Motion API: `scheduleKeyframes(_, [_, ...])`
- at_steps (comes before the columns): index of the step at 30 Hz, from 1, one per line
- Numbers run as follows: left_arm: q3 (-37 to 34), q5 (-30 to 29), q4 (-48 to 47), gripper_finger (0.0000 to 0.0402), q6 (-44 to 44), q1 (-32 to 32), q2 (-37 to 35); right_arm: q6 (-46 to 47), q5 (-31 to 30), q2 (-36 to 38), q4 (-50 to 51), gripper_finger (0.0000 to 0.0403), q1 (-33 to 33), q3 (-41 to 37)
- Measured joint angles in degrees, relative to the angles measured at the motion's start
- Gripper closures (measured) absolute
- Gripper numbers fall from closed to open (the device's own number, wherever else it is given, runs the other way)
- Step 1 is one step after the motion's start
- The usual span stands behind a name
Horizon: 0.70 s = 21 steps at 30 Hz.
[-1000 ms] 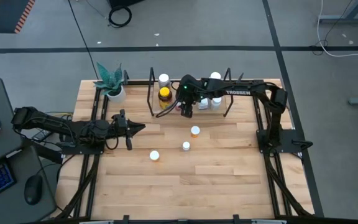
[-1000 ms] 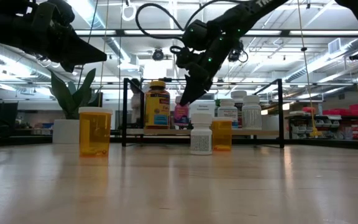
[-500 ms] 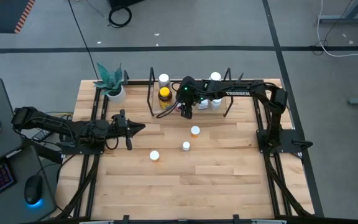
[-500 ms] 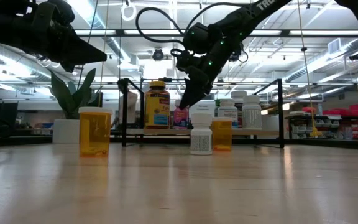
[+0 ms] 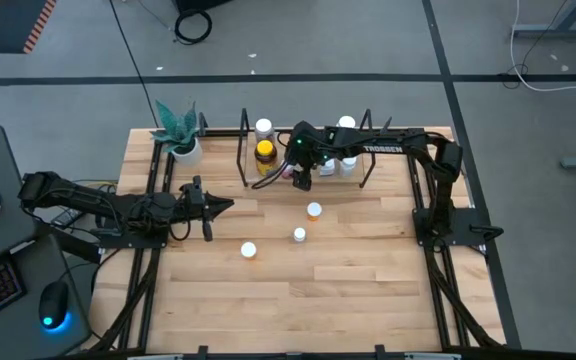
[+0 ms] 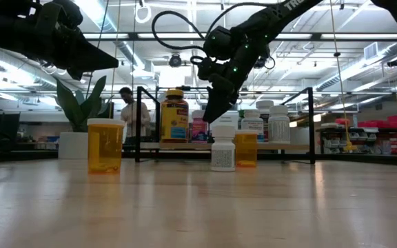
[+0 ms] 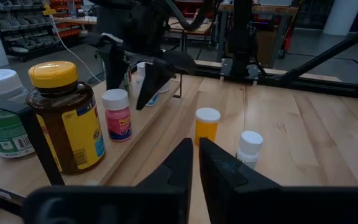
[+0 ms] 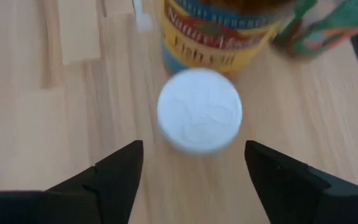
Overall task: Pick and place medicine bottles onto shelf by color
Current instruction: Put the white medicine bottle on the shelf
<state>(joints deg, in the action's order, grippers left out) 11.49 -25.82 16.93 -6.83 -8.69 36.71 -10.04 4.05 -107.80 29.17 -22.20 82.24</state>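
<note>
On the open boards nearest the front, three medicine bottles stand loose: one orange white-capped bottle [image 5: 249, 250], a small white bottle [image 5: 299, 235], and a second orange bottle [image 5: 314, 211]. To their left the left gripper [image 5: 226, 207] waits high over the table, fingers closed together on nothing. Farther back, the right gripper [image 5: 302, 181] hangs above the shelf [image 5: 368, 176], fingers spread wide and empty over a pink bottle [image 7: 117, 115] standing on the base. Beside that stands the large amber bottle [image 5: 264, 153] with its yellow lid. The remaining shelf bottles are partly hidden behind the right arm, so their count is unclear.
</note>
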Motion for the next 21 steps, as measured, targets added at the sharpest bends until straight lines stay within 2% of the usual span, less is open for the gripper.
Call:
scheduleKeyframes(5, [0.0, 0.0, 0.0, 0.0364, 0.0, 0.0, 0.0, 2.7, 0.0, 1.3, 7.8, 0.0093, 1.4, 4.2])
scheduleKeyframes(9, [0.0, 0.0, 0.0, 0.0369, 0.0, 0.0, 0.0, 3.7, 0.4, 2.5, 11.0, 0.0088, 5.2, 4.7])
scheduleKeyframes(14, [0.0, 0.0, 0.0, 0.0374, 0.0, 0.0, 0.0, 4.0, 3.7, 3.0, 11.0, 0.0091, 12.4, 4.7])
scheduleKeyframes(21, [0.0, 0.0, 0.0, 0.0364, 0.0, 0.0, 0.0, 8.2, 3.7, 2.9, 7.7, 0.0091, 20.0, 2.6])
